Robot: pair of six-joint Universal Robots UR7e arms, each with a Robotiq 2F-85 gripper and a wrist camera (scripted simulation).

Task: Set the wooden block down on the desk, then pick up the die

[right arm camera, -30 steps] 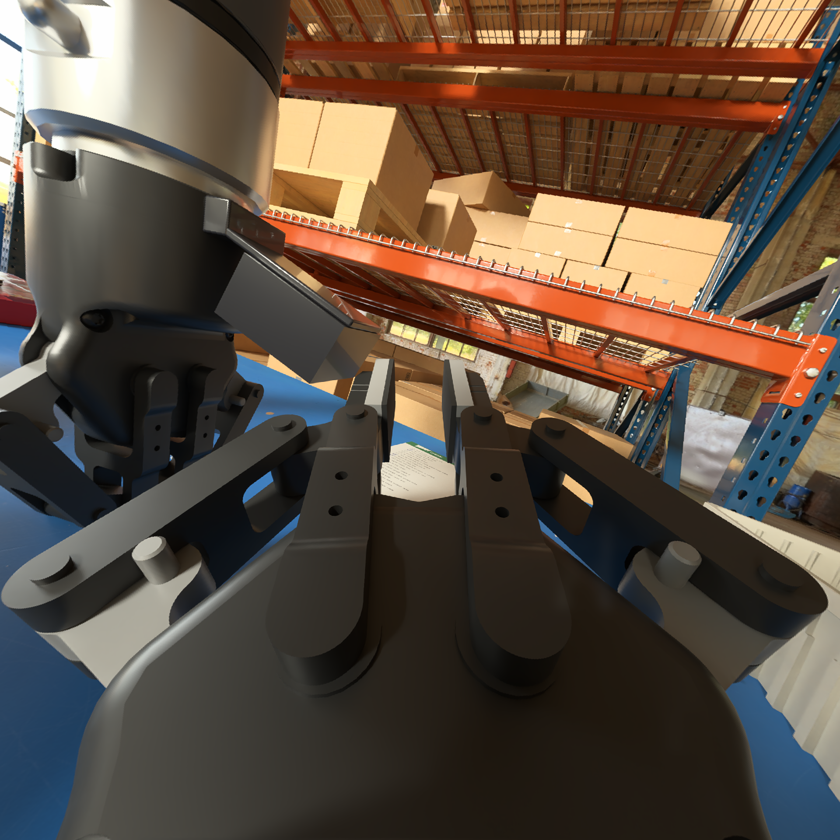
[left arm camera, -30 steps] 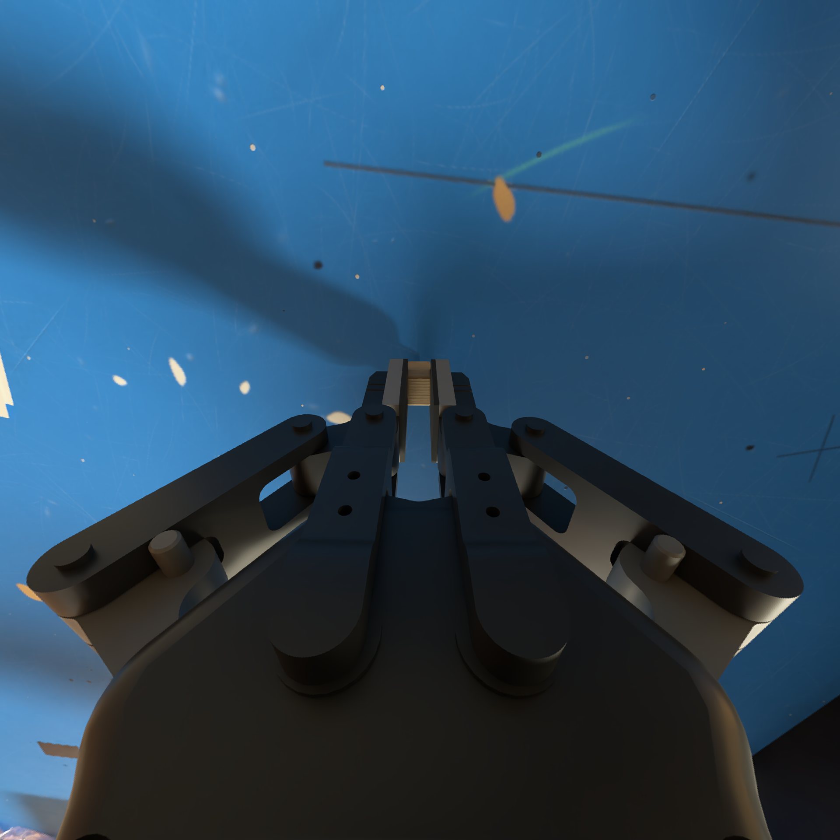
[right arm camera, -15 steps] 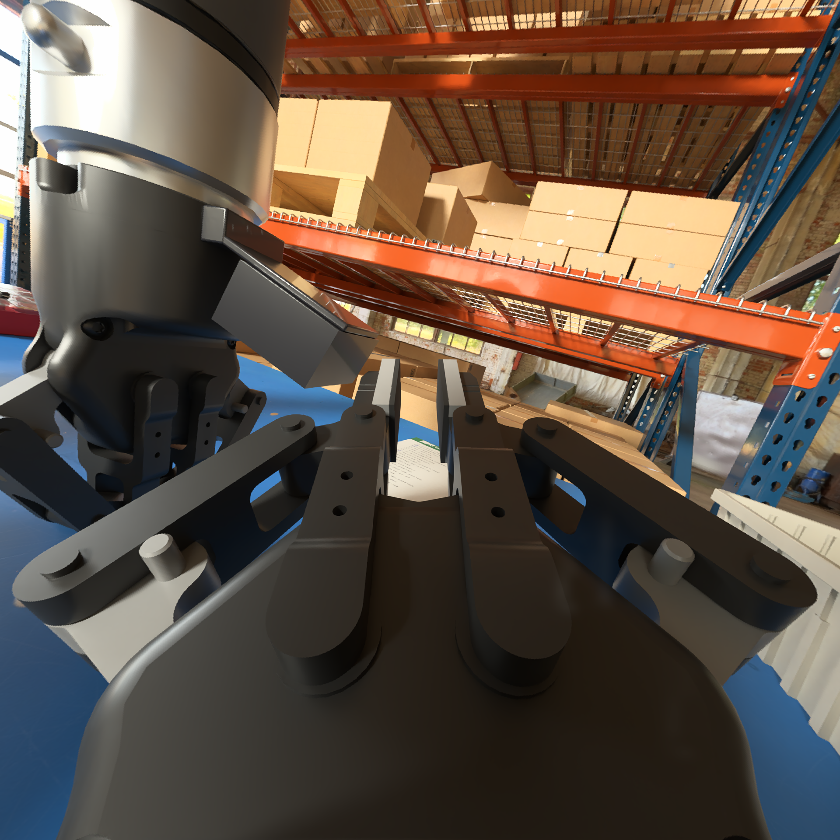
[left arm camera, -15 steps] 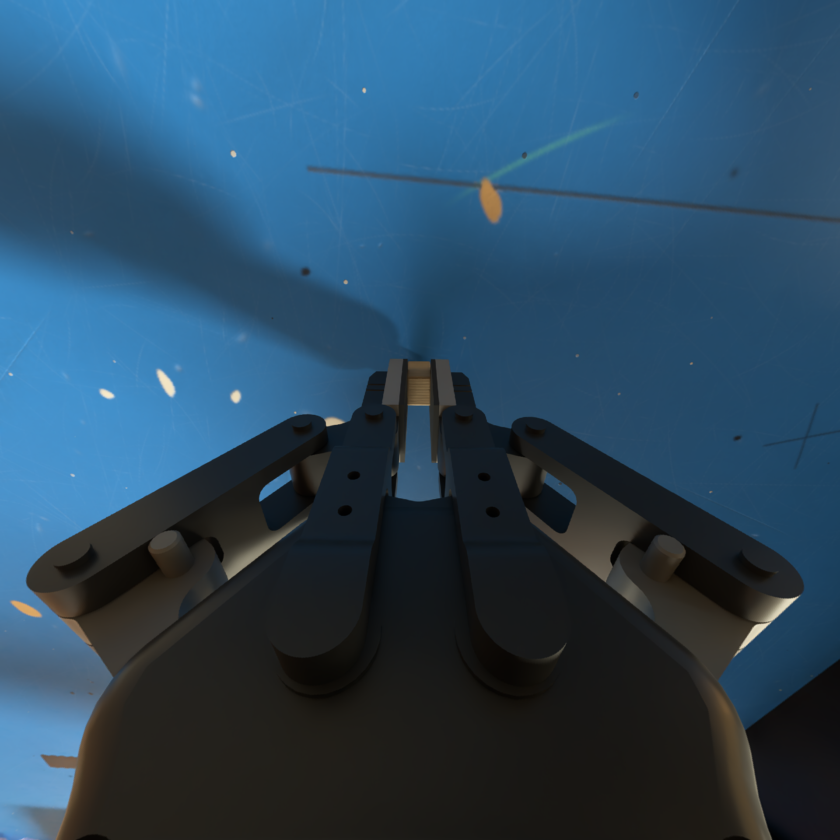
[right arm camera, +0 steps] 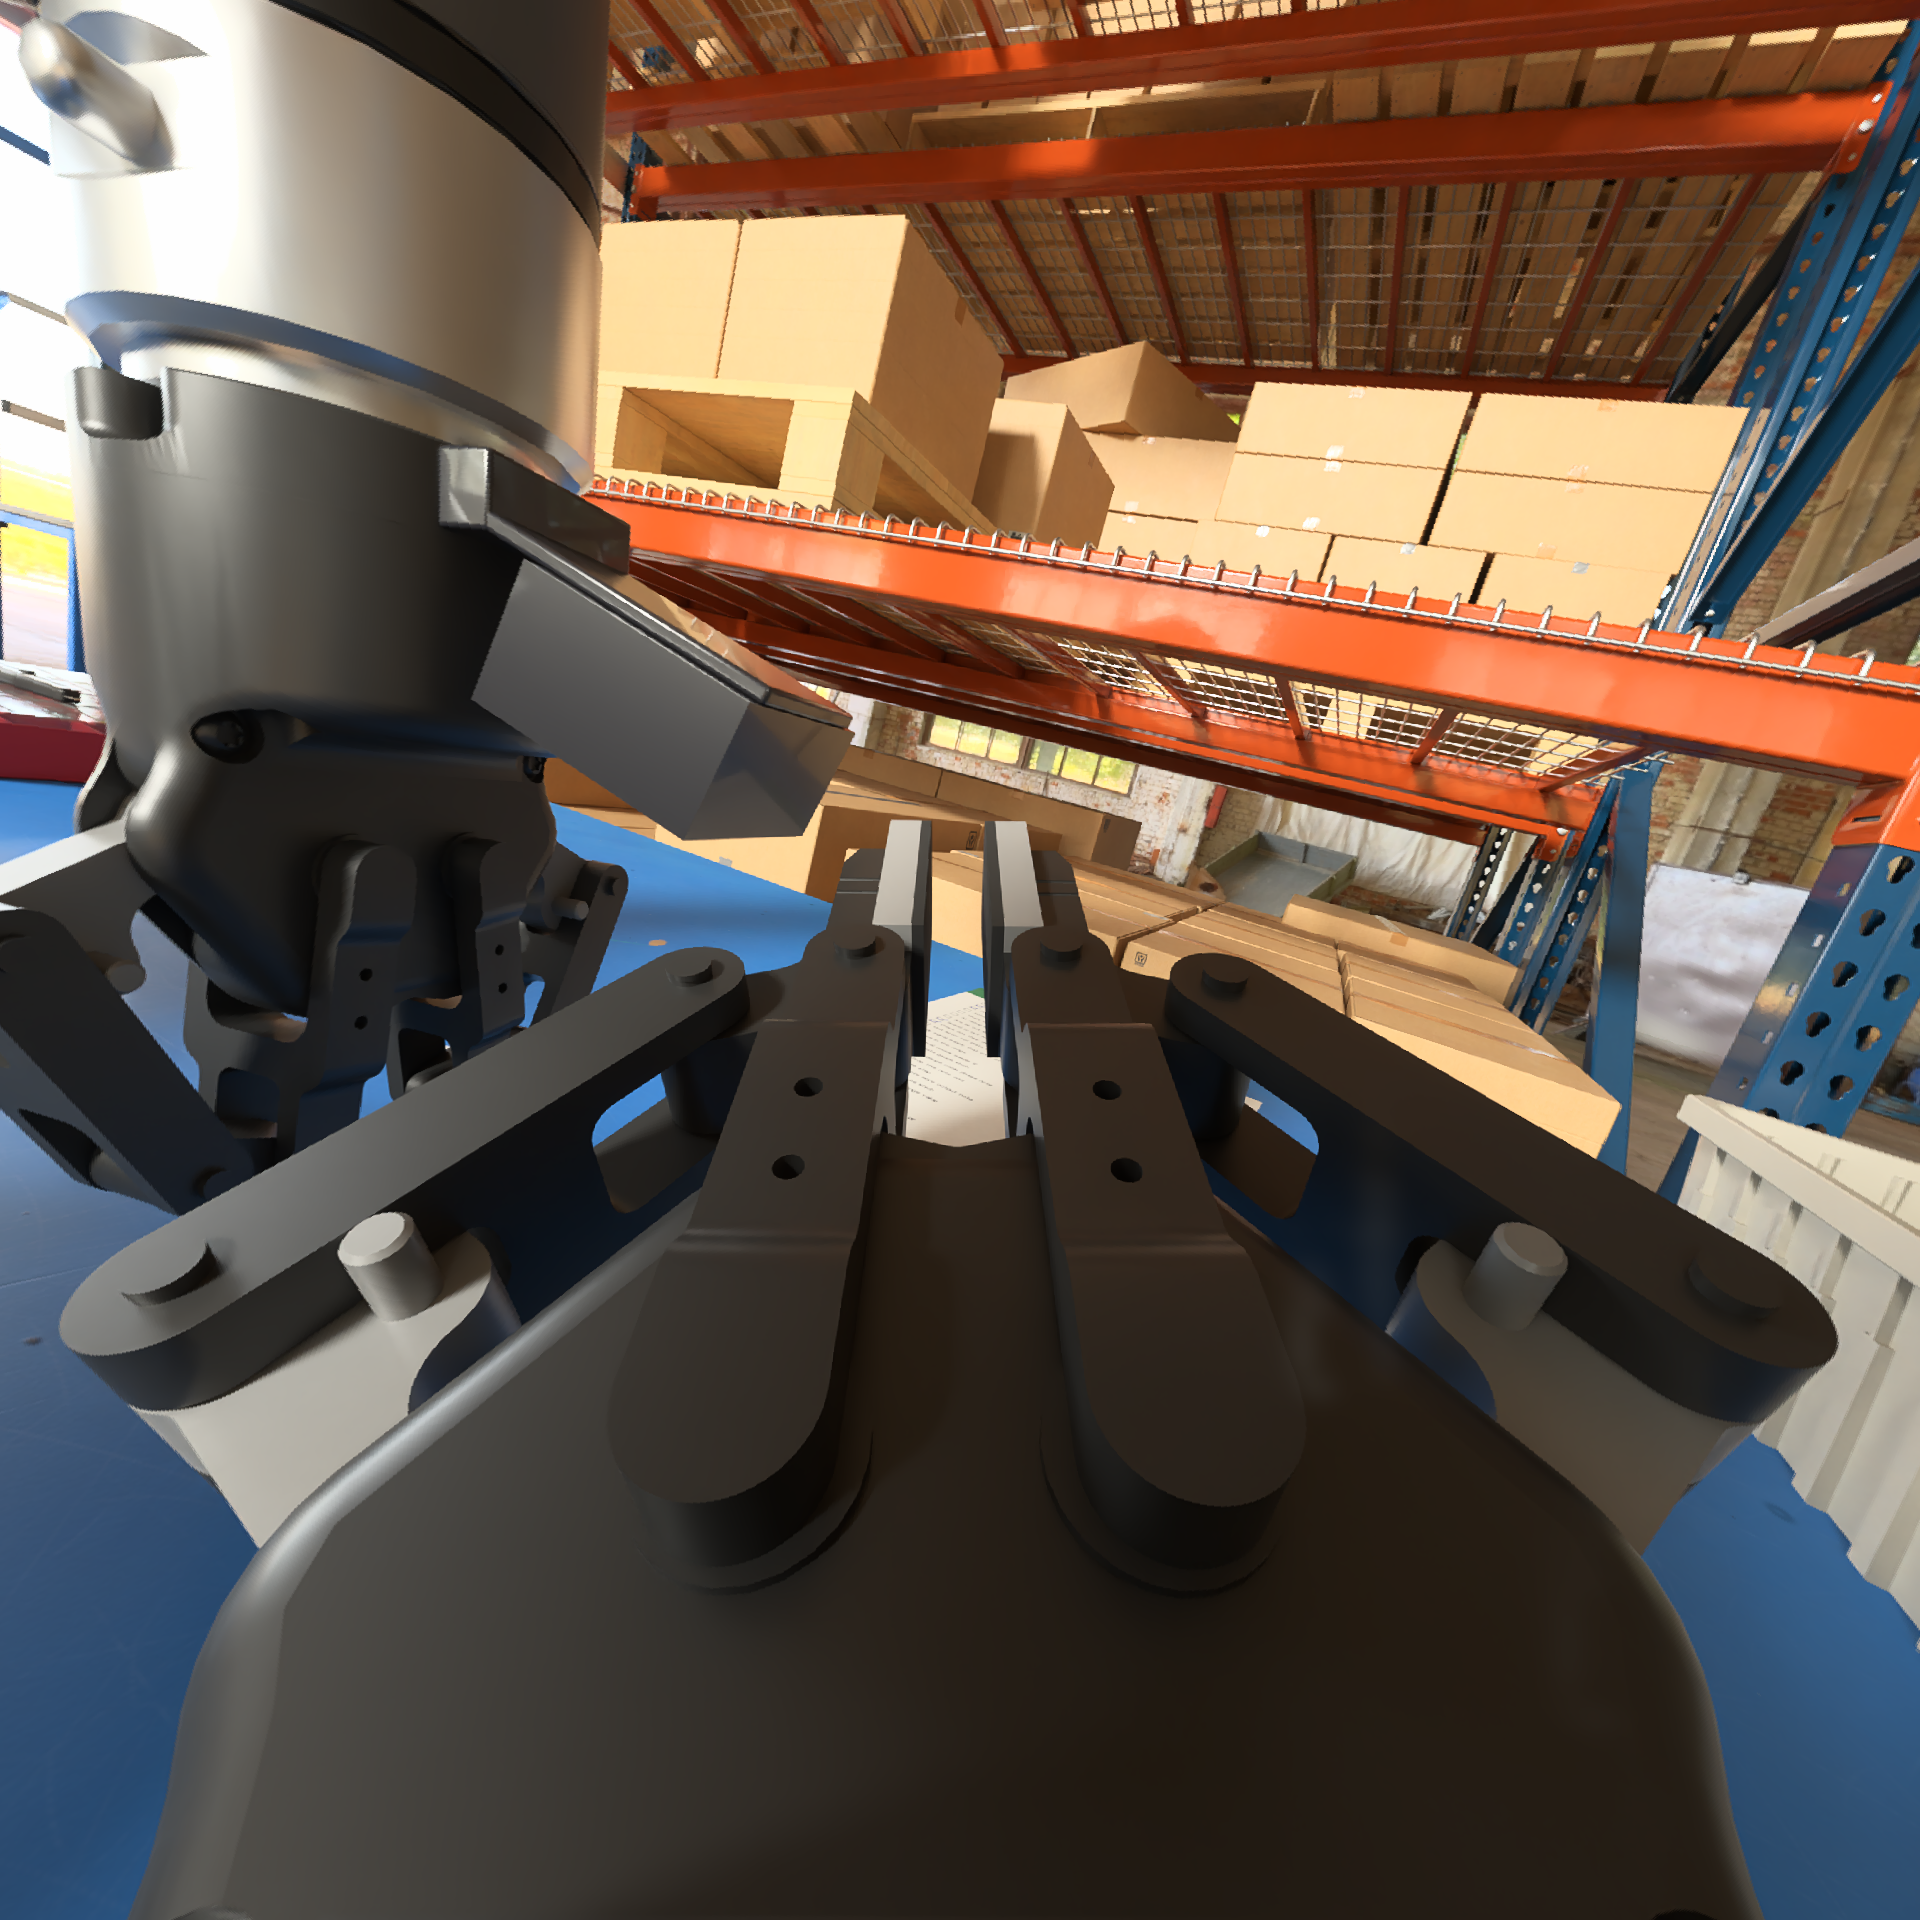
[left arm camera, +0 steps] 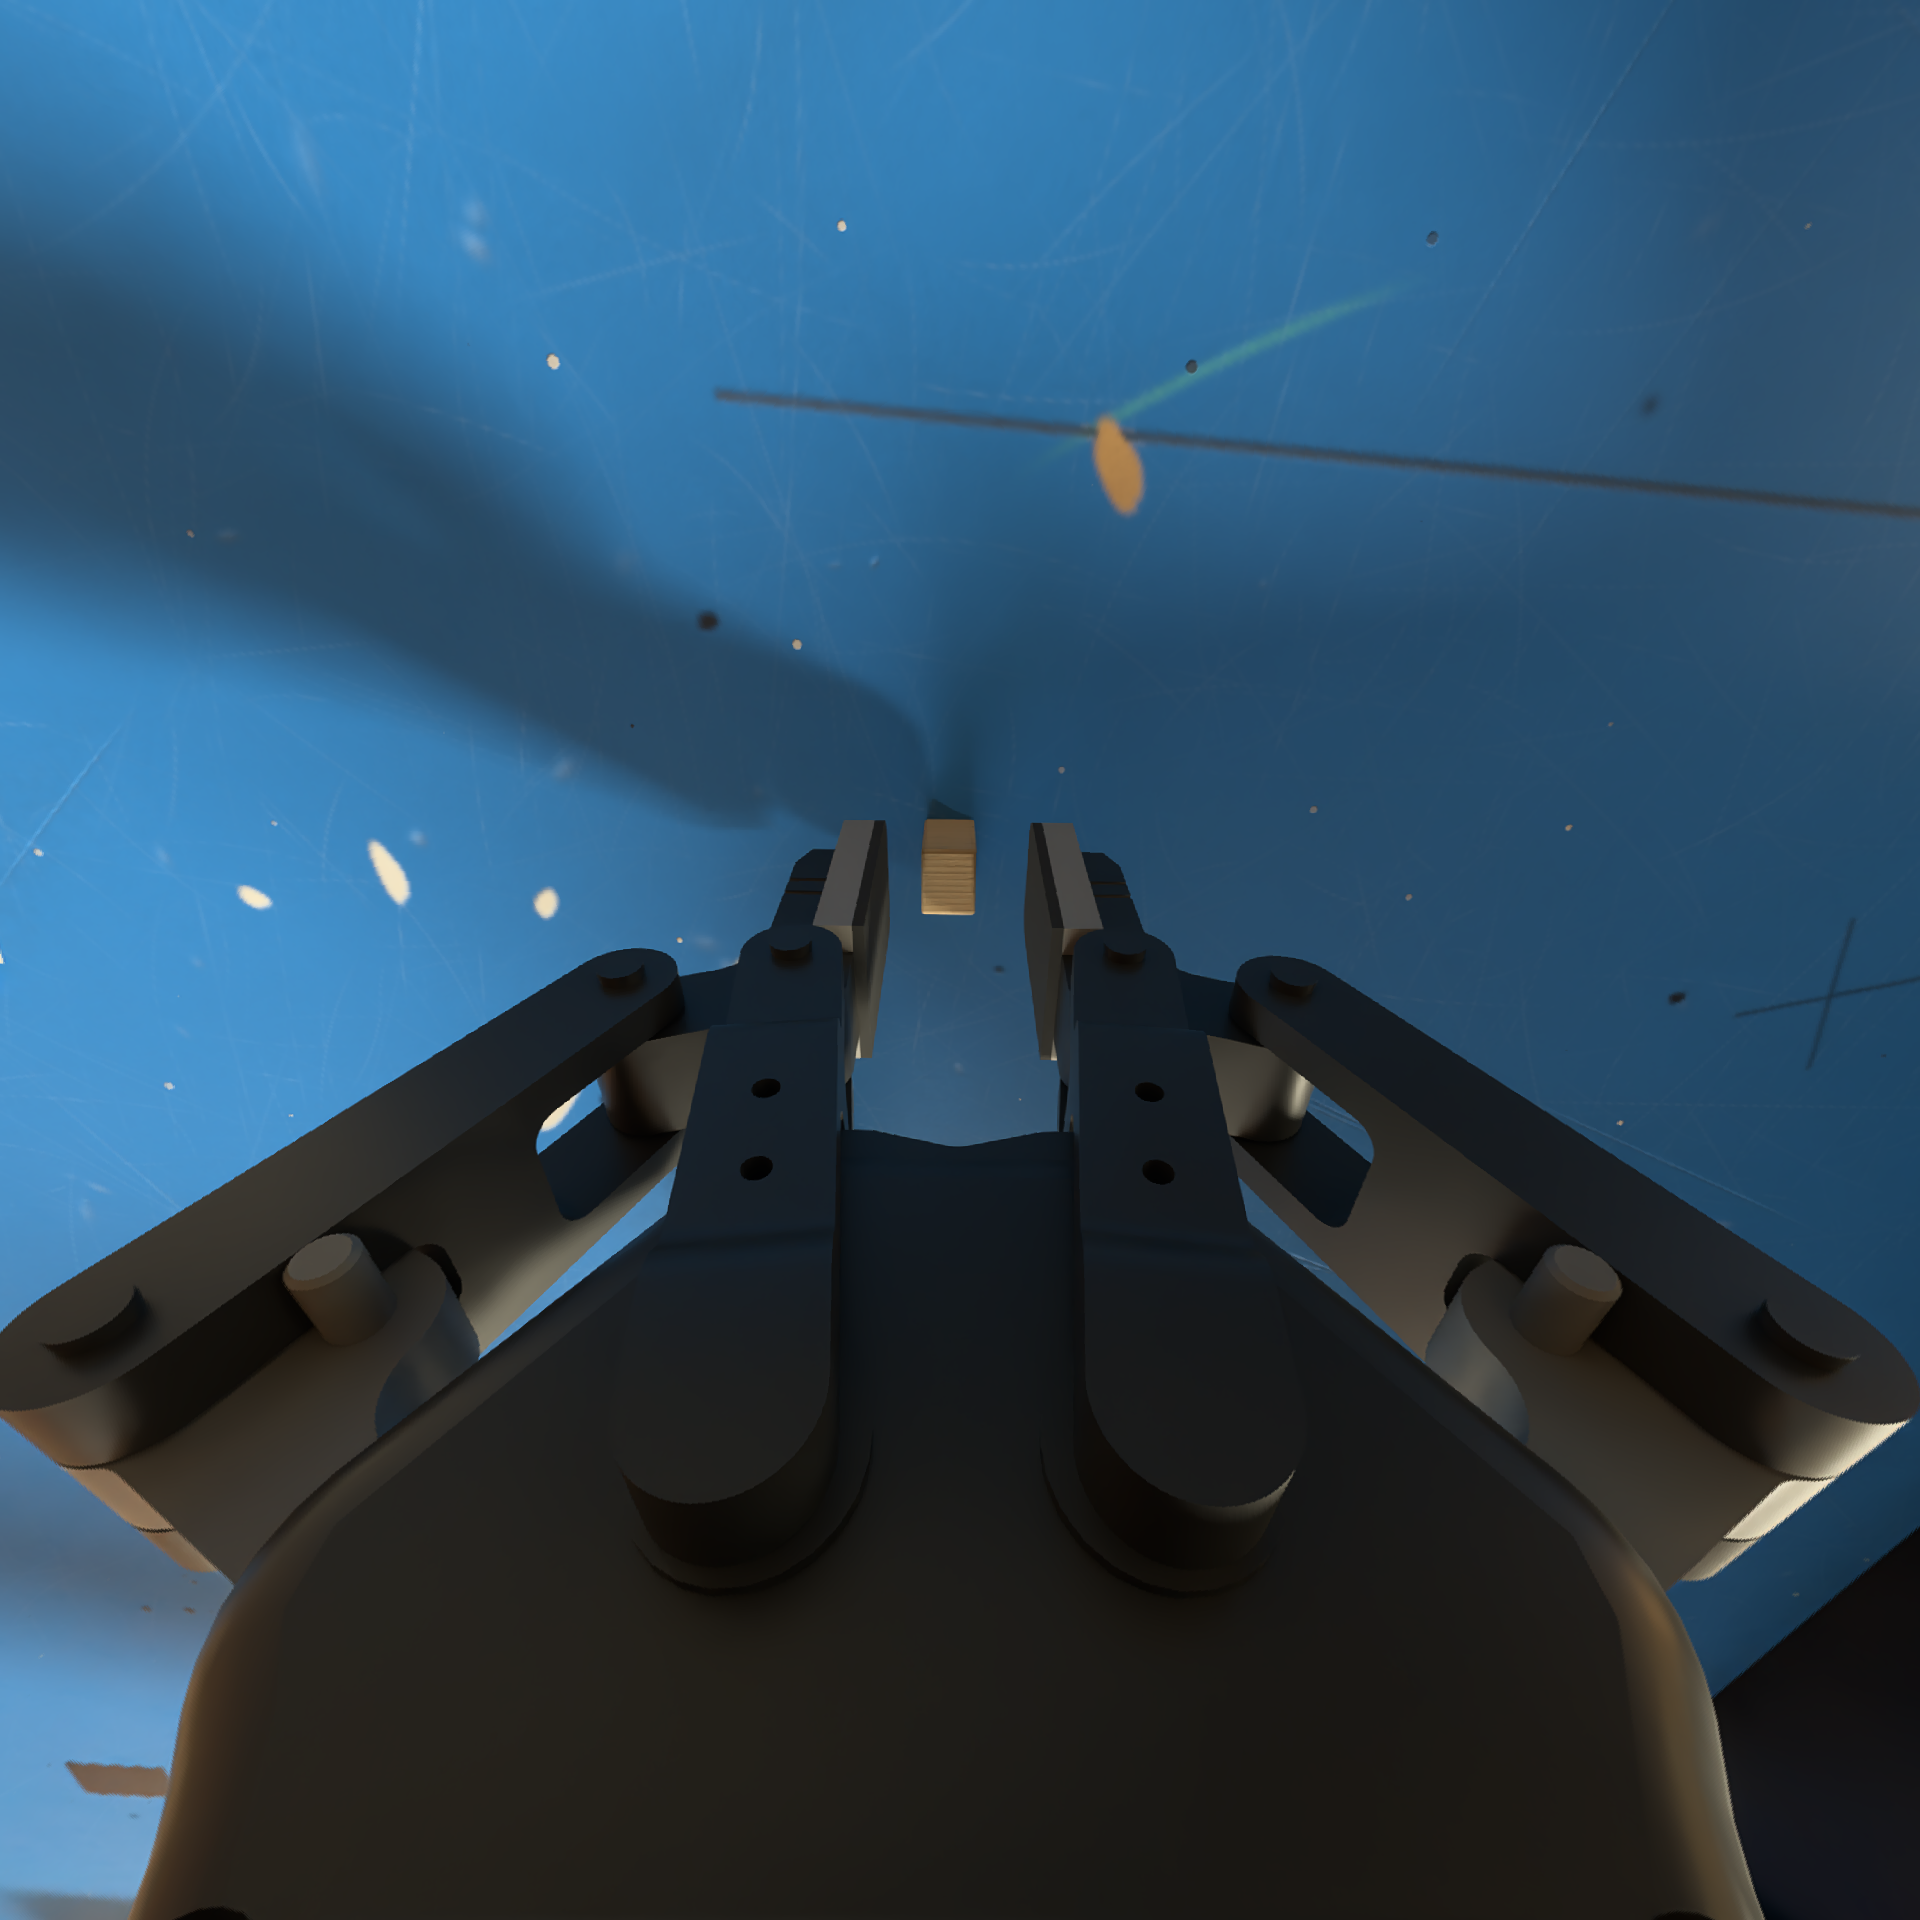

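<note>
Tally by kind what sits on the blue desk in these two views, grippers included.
Wooden block: 1, standing free between the spread fingers of the left gripper.
Grippers: 2, the left gripper and the right gripper.
Paper sheet: 1, seen through the right gripper's narrow gap.
White ribbed bin: 1, at the desk's right edge.
Die: 0 in view.
Total: 5.

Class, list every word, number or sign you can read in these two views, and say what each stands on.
White printed sheet on the blue desk: too small to read.
Pale labels on the stacked cardboard boxes: too blurred to read.
Nothing else bears text.
</note>
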